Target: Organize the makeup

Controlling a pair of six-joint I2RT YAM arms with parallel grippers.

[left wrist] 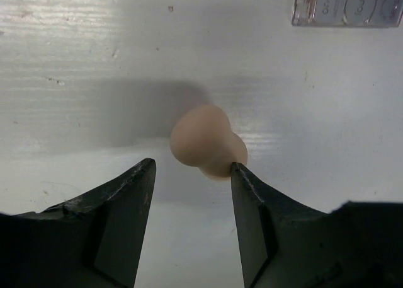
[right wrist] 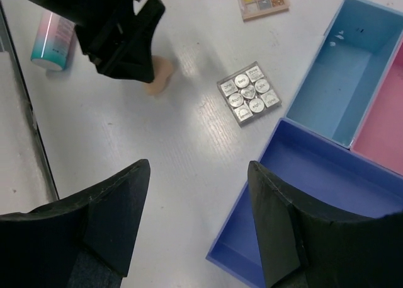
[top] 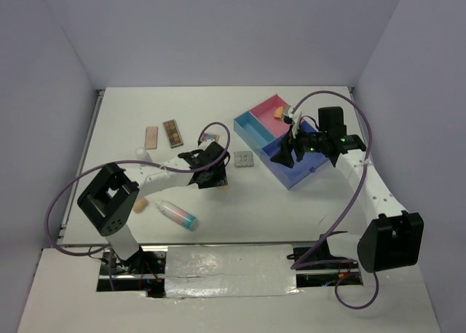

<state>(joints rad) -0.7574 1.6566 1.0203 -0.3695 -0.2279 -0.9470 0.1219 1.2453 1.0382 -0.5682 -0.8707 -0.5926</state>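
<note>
A tan egg-shaped sponge [left wrist: 208, 142] lies on the table just ahead of my open left gripper [left wrist: 192, 168], touching its right fingertip [left wrist: 237, 169]; from above only its edge shows [top: 224, 188] under the gripper [top: 218, 178]. My right gripper [right wrist: 198, 165] is open and empty, over the left edge of the tray's dark blue compartment [right wrist: 327, 174]; it also shows from above [top: 281, 155]. A grey palette [top: 243, 159] and a multicoloured palette [top: 210, 138] lie between the arms. Peach [top: 151, 136] and brown [top: 172, 133] palettes lie far left. A white bottle [top: 143, 156], a second sponge [top: 140, 204] and the teal-capped tube [top: 178, 215] lie near the left arm.
The pink-and-blue tray [top: 302, 178] stands at the right, with a third sponge [top: 277, 113] in its pink compartment. In the right wrist view the light blue compartment [right wrist: 340, 92] is bare, and the grey palette [right wrist: 249, 94] lies just left of the tray.
</note>
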